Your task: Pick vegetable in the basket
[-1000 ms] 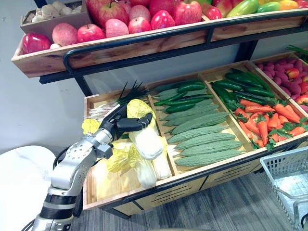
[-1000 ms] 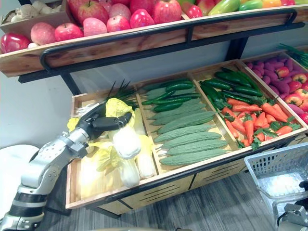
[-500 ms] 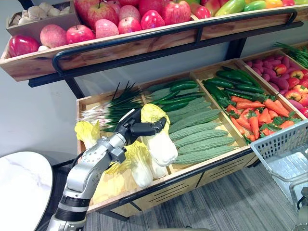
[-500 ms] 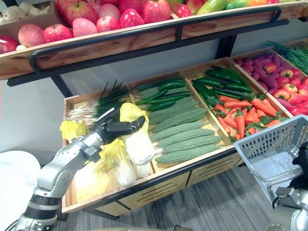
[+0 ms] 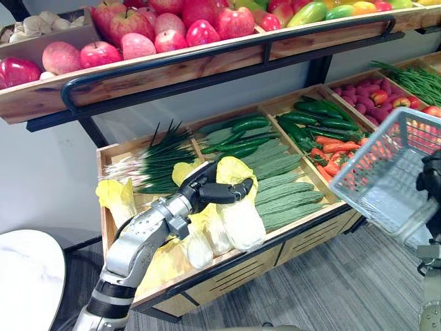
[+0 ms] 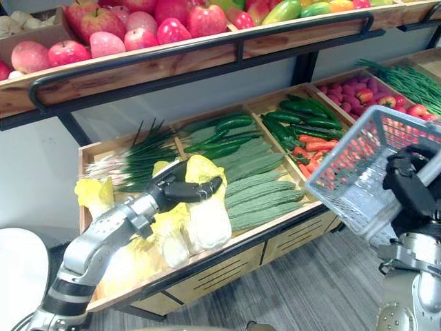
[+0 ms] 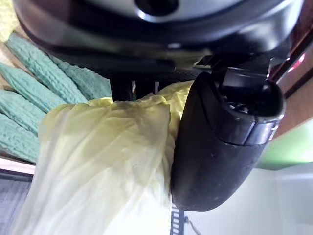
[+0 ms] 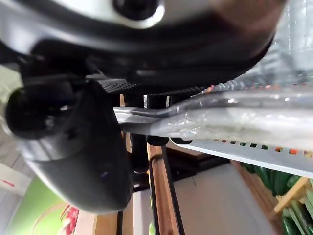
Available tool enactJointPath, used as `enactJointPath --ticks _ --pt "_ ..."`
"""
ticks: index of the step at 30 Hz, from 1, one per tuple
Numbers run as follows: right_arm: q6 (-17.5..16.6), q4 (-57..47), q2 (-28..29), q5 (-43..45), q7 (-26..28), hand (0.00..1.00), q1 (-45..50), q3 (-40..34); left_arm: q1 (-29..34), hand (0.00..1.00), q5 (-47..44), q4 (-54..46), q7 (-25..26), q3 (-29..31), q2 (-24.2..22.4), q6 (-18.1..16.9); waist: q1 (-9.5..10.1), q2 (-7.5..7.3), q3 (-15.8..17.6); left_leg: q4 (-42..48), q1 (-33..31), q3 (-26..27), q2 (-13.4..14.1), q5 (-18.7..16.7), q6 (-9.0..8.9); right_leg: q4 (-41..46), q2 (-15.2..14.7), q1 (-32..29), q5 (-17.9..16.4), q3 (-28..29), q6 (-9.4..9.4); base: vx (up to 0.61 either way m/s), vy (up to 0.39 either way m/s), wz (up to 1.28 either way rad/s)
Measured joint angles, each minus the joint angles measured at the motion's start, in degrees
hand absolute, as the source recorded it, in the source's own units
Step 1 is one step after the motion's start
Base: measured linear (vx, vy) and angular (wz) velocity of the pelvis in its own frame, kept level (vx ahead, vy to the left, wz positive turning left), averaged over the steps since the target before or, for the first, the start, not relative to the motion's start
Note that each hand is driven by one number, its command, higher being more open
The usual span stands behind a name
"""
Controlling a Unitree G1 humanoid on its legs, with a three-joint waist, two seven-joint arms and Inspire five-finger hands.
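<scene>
Wooden produce stand [image 5: 227, 270], cabbage [image 5: 242, 222] in left hand [image 5: 207, 190], basket [image 5: 377, 181] in right hand [image 6: 406, 183]

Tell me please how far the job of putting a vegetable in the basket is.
Done: the left hand is curled round a Chinese cabbage, held over the other cabbages. In hand: the right hand holds the grey basket up, tilted, off to the right. Left: the cabbage is apart from the basket; it likely must be carried across and released inside.
</scene>
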Motion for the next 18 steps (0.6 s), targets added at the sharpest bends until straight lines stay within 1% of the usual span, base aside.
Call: enactJointPath --ticks 1,2,3,4,5,6,7,8,9,10,12,14,15,16,17,18 --pt "1.11 -0.78 -0.92 0.27 0.94 0.00 -1.07 1.51 -0.22 0.00 0.07 -0.02 0.52 0.16 -0.14 -0.52 0.31 -0.10 -0.10 1.89 -0.26 -0.76 0.35 -0.80 0.36 0.72 0.42 -0.95 0.02 1.35 -0.04 0.03 -0.069 -0.45" --pt "1.57 -0.89 -1.48 0.44 1.42 0.00 -2.03 2.63 -0.25 0.00 0.07 -0.02 0.94 0.30 -0.02 -0.76 0.49 -0.21 -0.09 2.91 -0.52 -1.89 0.46 -1.28 1.15 1.16 0.59 -1.43 0.08 2.34 -0.12 0.03 -0.069 -0.67" --pt "2.50 -0.91 -2.39 1.02 2.41 0.00 -3.78 4.55 -0.26 0.00 0.35 -0.02 1.89 0.33 0.08 -1.14 0.95 -0.34 -0.05 4.80 -0.71 -4.66 0.70 -2.20 2.64 1.62 0.93 -1.87 0.21 4.14 -0.20 0.01 -0.067 -0.94" --pt "3.54 -0.99 -3.80 2.68 3.57 0.00 -5.80 7.02 -0.31 0.00 0.47 -0.08 2.86 0.31 0.05 -1.28 1.88 -0.32 -0.10 7.43 -1.42 -9.81 1.01 -3.69 4.73 1.91 1.50 -2.29 0.49 6.72 -0.13 0.00 -0.064 -1.26" --pt "4.27 -1.28 -5.31 3.70 4.48 0.00 -7.67 8.91 -0.35 0.00 0.46 -0.48 3.62 0.31 0.09 -1.86 2.98 -0.19 -0.17 9.04 -1.65 -14.29 1.06 -4.70 4.80 2.09 2.06 -2.92 0.93 9.18 0.02 -0.01 -0.028 -1.25" --pt "5.22 -1.38 -6.37 4.87 5.19 0.00 -9.05 9.81 -0.53 0.00 0.46 -0.51 4.01 0.31 0.11 -2.59 3.44 0.14 -0.40 9.47 -1.63 -16.45 1.15 -5.39 4.31 2.14 2.74 -3.46 1.39 10.42 0.08 -0.02 0.018 -0.94" --pt "5.59 -1.54 -6.90 4.87 5.36 0.00 -9.88 10.39 -0.82 0.00 0.46 -0.52 4.15 0.31 0.16 -2.92 3.50 0.26 -0.47 9.48 -1.49 -17.24 1.20 -5.82 3.72 2.15 3.11 -3.72 1.68 11.17 0.19 -0.06 0.075 -0.69" --pt "6.11 -2.27 -7.68 4.88 5.71 0.00 -11.09 11.30 -2.24 0.00 0.46 -0.52 4.31 0.30 0.51 -3.04 3.37 0.14 -0.57 9.09 -1.34 -17.34 1.23 -6.69 2.43 2.18 3.65 -4.54 2.40 12.01 0.54 -0.05 0.057 -0.41" --pt "6.45 -2.68 -8.00 4.89 5.86 0.00 -11.39 11.48 -2.89 0.00 0.46 -0.52 4.31 0.29 0.80 -3.21 3.24 0.02 -0.54 8.78 -1.36 -17.30 1.18 -6.99 2.01 2.18 3.73 -4.76 2.63 12.15 0.67 -0.09 0.081 -0.29" --pt "7.51 -3.71 -8.44 4.88 6.31 0.00 -11.55 11.59 -4.06 0.00 0.45 -0.52 4.20 0.25 1.57 -3.50 3.04 -0.27 -0.58 7.83 -1.13 -17.31 0.80 -7.25 1.60 2.02 3.77 -5.04 3.08 12.41 1.00 -0.07 0.044 -0.09" --pt "9.22 -4.76 -8.98 4.82 7.45 0.00 -11.96 12.60 -5.42 0.00 0.46 -0.87 4.16 0.27 3.33 -3.71 2.99 -0.71 -0.80 6.15 -0.23 -17.11 -0.20 -7.28 1.55 1.21 3.79 -5.14 4.06 13.27 1.53 -0.11 0.055 -0.19" --pt "11.24 -4.79 -9.92 4.81 8.59 0.00 -13.78 15.39 -7.15 0.00 0.46 -1.21 4.15 0.23 5.65 -4.03 3.13 -1.03 -0.98 4.92 -0.25 -16.71 -1.20 -7.46 1.28 -0.23 3.41 -5.55 5.53 14.44 2.09 -0.12 0.056 -0.31" --pt "12.94 -4.77 -10.86 4.70 9.44 0.00 -14.95 17.14 -8.45 0.00 0.51 -1.57 4.40 0.23 6.77 -4.06 3.66 -1.15 -0.93 4.35 -0.26 -16.02 -1.75 -7.79 0.80 -1.91 3.25 -5.66 7.09 15.44 2.34 -0.12 0.064 -0.40" --pt "14.53 -4.77 -10.99 4.66 10.22 0.00 -15.64 18.90 -9.44 0.00 0.52 -1.59 4.82 0.23 7.61 -4.14 4.08 -1.69 -0.95 4.35 -0.47 -15.44 -2.40 -7.80 0.83 -3.73 2.77 -5.54 8.56 16.47 2.55 -0.12 0.061 -0.40" --pt "15.16 -4.77 -11.03 4.64 10.66 0.00 -15.75 19.89 -9.77 0.00 0.52 -1.60 4.92 0.20 7.94 -4.18 4.17 -1.94 -0.98 4.37 -0.49 -15.13 -2.68 -7.82 0.87 -4.54 2.51 -5.40 9.11 16.85 2.50 -0.11 0.047 -0.38" --pt "16.52 -4.77 -11.27 4.52 11.67 0.00 -15.74 21.79 -10.39 0.00 0.51 -1.68 4.95 0.15 8.40 -4.21 4.37 -2.33 -1.01 4.53 -0.43 -14.38 -3.06 -7.90 1.01 -5.76 2.20 -5.14 10.05 17.71 2.54 -0.09 0.034 -0.30"
